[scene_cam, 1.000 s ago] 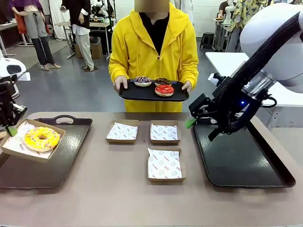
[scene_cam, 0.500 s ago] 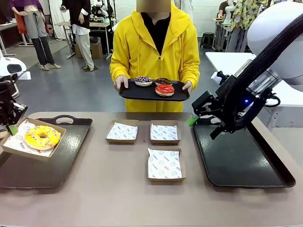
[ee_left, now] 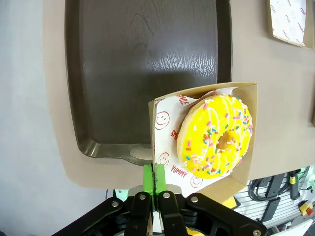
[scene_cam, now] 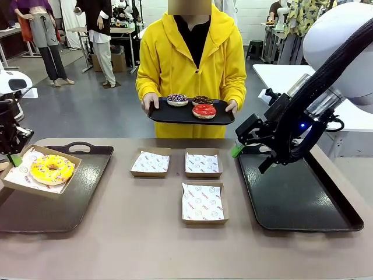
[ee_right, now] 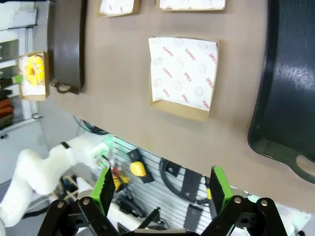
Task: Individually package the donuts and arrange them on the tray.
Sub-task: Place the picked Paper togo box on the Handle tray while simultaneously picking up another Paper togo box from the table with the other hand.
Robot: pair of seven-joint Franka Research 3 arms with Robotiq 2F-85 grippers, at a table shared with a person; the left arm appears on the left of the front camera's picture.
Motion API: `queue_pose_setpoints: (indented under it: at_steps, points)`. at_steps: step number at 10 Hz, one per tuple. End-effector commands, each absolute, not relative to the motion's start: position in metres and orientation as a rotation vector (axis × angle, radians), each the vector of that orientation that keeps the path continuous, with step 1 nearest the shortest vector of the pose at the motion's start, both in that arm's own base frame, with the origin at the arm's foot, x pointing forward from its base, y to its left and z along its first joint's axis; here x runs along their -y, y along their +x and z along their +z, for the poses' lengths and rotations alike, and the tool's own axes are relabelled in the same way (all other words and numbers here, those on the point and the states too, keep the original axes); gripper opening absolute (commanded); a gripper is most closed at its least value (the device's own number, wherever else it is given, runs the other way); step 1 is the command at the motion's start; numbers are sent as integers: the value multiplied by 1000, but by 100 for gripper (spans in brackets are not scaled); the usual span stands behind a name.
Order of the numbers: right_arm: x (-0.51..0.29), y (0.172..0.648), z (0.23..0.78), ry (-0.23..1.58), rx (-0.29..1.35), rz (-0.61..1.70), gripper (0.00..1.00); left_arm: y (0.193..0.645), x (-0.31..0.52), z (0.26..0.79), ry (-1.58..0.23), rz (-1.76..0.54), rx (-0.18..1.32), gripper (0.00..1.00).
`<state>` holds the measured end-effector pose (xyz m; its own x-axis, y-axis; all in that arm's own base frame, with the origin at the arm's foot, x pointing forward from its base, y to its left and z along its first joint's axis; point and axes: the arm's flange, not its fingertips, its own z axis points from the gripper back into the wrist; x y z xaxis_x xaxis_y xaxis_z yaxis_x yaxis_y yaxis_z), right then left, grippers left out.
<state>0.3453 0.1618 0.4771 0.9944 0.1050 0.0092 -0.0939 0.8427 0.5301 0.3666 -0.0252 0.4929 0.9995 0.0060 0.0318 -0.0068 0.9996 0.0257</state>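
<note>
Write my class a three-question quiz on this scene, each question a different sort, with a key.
1. True or false: the left arm's fingers are shut on the box holding the yellow donut.
2. How many empty boxes lie on the table?
3. The red donut sits: A in a box; B on the person's tray; C on the right tray.
Key: 1 true; 2 three; 3 B.

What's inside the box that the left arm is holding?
A yellow sprinkled donut sits in the box on printed paper. The paper beneath the donut is only partly hidden.
</note>
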Motion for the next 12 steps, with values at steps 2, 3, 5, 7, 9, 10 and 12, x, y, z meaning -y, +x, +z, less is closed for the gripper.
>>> queue_pose_setpoints:
  at_steps: [2,3,5,7,9,10,12]
  points:
    - [-200,346,463,374,59,136,100,373,24,465,-3,-15,71,1]
    - [-211,347,456,340,91,131,100,375,27,456,17,-28,70,1]
    - [-229,344,436,236,121,115,100,373,33,441,56,-32,73,1]
    - [-245,339,409,134,136,89,100,370,32,427,69,-43,57,1]
    - [-251,341,383,96,152,66,100,369,34,421,71,-38,57,1]
    - [-255,339,372,97,147,58,100,369,33,420,85,-26,56,1]
    - [-260,339,361,102,145,58,100,369,33,418,97,-14,54,1]
